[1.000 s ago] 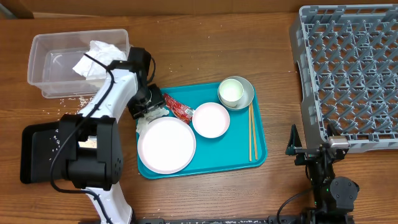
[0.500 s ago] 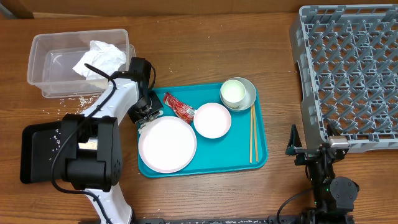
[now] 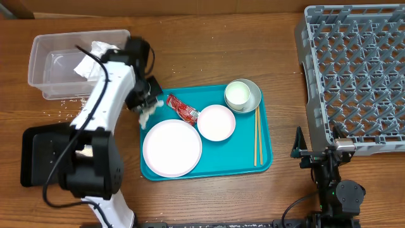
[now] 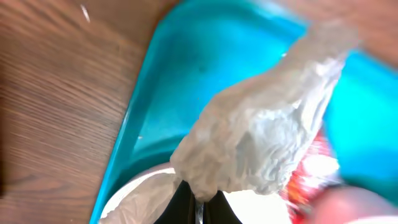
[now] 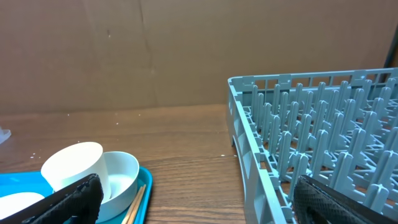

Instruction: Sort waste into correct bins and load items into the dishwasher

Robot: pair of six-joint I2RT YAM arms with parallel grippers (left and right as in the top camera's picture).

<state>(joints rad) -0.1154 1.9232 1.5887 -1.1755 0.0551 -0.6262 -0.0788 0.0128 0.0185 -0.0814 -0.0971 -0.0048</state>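
My left gripper (image 3: 147,105) is shut on a crumpled white napkin (image 3: 152,109), held above the left edge of the teal tray (image 3: 266,155). In the left wrist view the napkin (image 4: 261,130) hangs from the shut gripper (image 4: 199,208), over the large plate (image 4: 134,199) and beside the red wrapper (image 4: 317,162). On the tray lie the red wrapper (image 3: 182,111), large plate (image 3: 172,148), small plate (image 3: 216,122), cup (image 3: 238,94) inside the pale bowl (image 3: 253,92), and chopsticks (image 3: 256,136). My right gripper (image 5: 205,208) stands open beside the dish rack (image 5: 311,124).
The clear tub (image 3: 50,69) at the back left holds another napkin (image 3: 95,58). A black tray (image 3: 35,158) lies at the front left, with rice grains scattered near it. The grey dish rack (image 3: 357,76) fills the right side. The right arm (image 3: 329,174) rests at its front edge.
My left gripper closed on the napkin by the large plate's upper-left edge and lifted it up. The right arm has not moved.
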